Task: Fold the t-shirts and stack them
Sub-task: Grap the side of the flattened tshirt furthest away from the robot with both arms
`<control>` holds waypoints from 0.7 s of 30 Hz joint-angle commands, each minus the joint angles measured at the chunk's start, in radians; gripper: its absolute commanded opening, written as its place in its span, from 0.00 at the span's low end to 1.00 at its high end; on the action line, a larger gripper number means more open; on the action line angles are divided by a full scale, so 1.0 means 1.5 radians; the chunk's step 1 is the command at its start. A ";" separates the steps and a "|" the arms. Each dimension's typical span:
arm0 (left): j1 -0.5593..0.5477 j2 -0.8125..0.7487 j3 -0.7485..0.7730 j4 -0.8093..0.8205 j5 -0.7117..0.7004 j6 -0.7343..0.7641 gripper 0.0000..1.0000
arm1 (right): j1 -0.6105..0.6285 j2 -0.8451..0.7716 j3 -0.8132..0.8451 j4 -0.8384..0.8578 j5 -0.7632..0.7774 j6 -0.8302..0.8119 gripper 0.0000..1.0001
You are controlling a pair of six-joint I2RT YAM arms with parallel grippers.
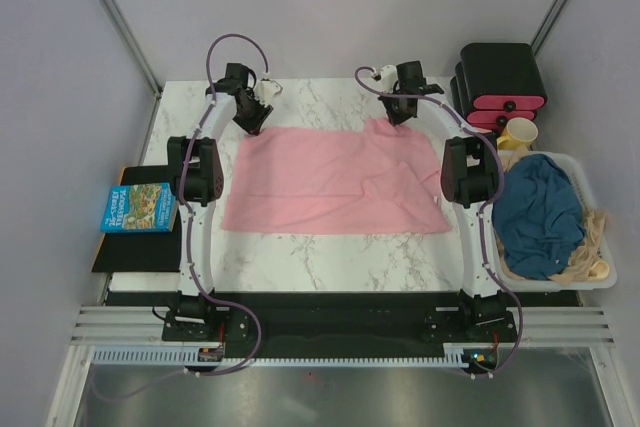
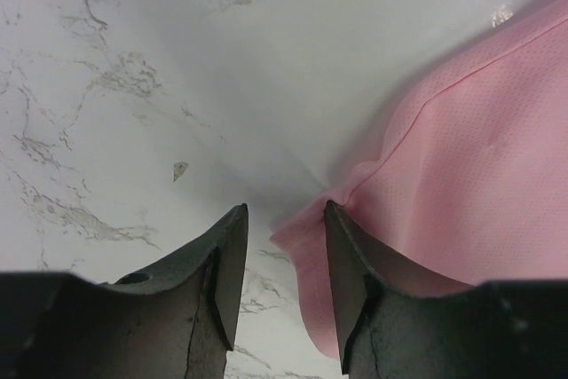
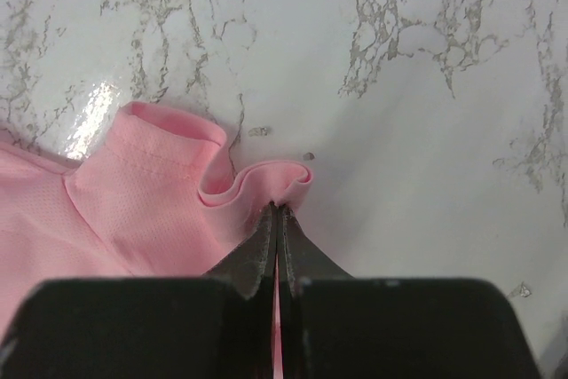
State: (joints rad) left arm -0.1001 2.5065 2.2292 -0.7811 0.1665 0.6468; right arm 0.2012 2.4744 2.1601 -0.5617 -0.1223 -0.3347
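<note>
A light pink t-shirt [image 1: 330, 182] lies spread flat across the marble table [image 1: 320, 252]. My left gripper [image 1: 253, 125] is at the shirt's far left corner. In the left wrist view its jaws [image 2: 284, 215] stand open, and the pink corner [image 2: 311, 255] lies between them against the right finger [image 2: 351, 272]. At the far right corner, my right gripper [image 1: 397, 117] is shut on a pinched fold of the pink shirt [image 3: 266, 185], as its wrist view [image 3: 278, 210] shows. The dark teal-blue t-shirt [image 1: 540, 212] is bunched in a white basket [image 1: 600, 247] at the right.
Black boxes with pink fronts [image 1: 500, 87] stand at the back right, with a yellow cup [image 1: 518, 132] in front of them. Beige cloth [image 1: 588, 242] also lies in the basket. A blue book [image 1: 138, 207] rests on a black mat at the table's left edge.
</note>
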 commanded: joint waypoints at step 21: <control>0.003 0.024 0.014 0.000 -0.084 -0.055 0.02 | 0.013 -0.052 -0.006 0.000 0.017 -0.012 0.00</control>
State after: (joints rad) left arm -0.1043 2.5217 2.2597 -0.8215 0.1383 0.6205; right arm 0.2123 2.4546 2.1502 -0.5621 -0.1070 -0.3450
